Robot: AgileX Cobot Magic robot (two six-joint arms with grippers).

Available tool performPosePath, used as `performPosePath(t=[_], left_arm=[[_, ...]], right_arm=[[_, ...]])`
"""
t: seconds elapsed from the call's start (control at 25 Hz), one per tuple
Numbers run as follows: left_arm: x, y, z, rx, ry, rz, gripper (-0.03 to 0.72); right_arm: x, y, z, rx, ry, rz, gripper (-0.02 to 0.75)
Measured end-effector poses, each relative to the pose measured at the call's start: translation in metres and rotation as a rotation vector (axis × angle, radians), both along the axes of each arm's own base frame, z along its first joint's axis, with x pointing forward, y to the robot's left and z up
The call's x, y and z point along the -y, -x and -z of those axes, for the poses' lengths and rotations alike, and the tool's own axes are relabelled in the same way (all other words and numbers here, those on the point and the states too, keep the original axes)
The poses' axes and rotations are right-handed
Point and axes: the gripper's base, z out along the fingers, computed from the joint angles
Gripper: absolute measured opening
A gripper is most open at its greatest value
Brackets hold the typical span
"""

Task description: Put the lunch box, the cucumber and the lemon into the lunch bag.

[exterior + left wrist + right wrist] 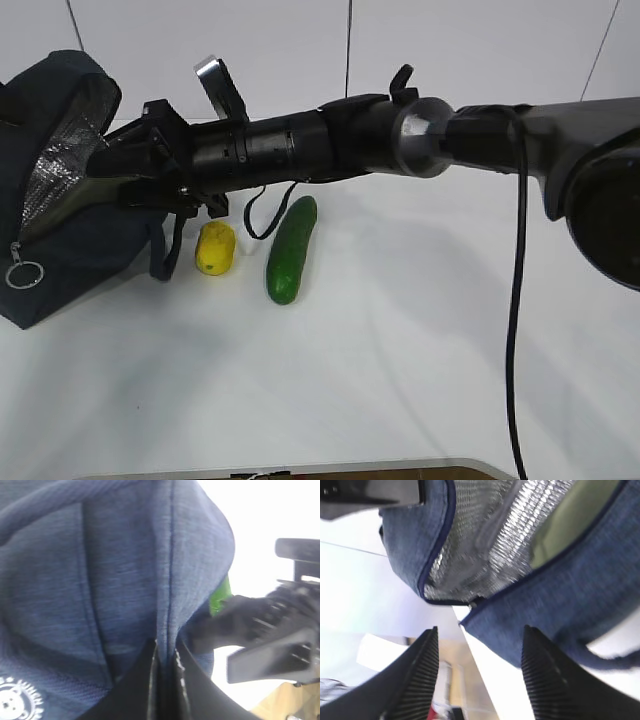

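Note:
The navy lunch bag (70, 260) lies at the left with its foil-lined mouth facing right. In the right wrist view a sage-green surface, the lunch box (565, 525), shows inside the lunch bag (560, 605). On the table to the right of the bag lie the yellow lemon (215, 248) and the dark green cucumber (291, 250). My right gripper (105, 165) (480, 630) reaches across to the bag's mouth, open, with nothing between its fingers. My left gripper (165, 647) is shut on a fold of the lunch bag (125, 570); it is hidden in the exterior view.
The right arm (400, 135) spans the table above the lemon and cucumber. A metal ring zipper pull (22, 273) hangs at the bag's front. A bag handle (170, 255) droops beside the lemon. The table's front edge (350, 468) is near.

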Motion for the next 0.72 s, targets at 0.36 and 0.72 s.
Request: performPosePath(t=[0.36,0.72], left_arm=[[-0.013,0.001,0.002,-0.007,-0.049,-0.017,-0.006],[-0.013,0.002,0.003,-0.010,-0.057,-0.016,-0.006]], right_arm=[[0.013,0.013,-0.040,0.104,0.212,-0.070,0.428],[0.040,0.006,-0.077,0.156,0.667,0.051,0.428]])
